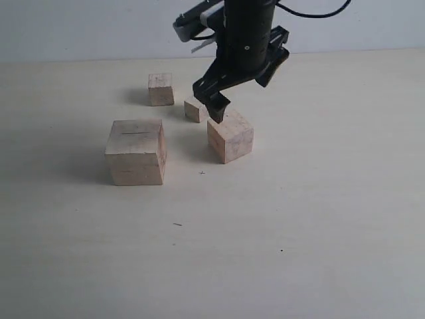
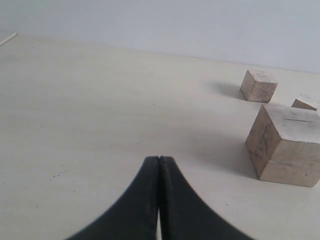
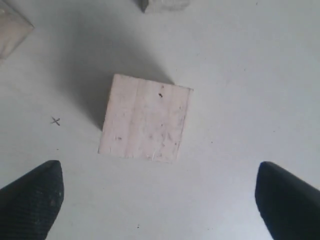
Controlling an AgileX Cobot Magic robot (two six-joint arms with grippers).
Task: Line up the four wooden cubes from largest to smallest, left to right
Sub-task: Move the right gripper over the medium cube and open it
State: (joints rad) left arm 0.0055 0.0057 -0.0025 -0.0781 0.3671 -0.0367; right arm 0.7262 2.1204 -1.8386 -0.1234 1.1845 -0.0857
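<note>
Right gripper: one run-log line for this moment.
right gripper: open over second-largest cube | left gripper: shut, empty | row: not formed

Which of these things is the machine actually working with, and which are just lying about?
Part of the job: largest cube, second-largest cube, third cube, smallest cube.
Just there: table, small cross mark on it.

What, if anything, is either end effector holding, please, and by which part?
Nothing is held: the right end effector hangs open over the second-largest cube; the left end effector is shut, empty.
</note>
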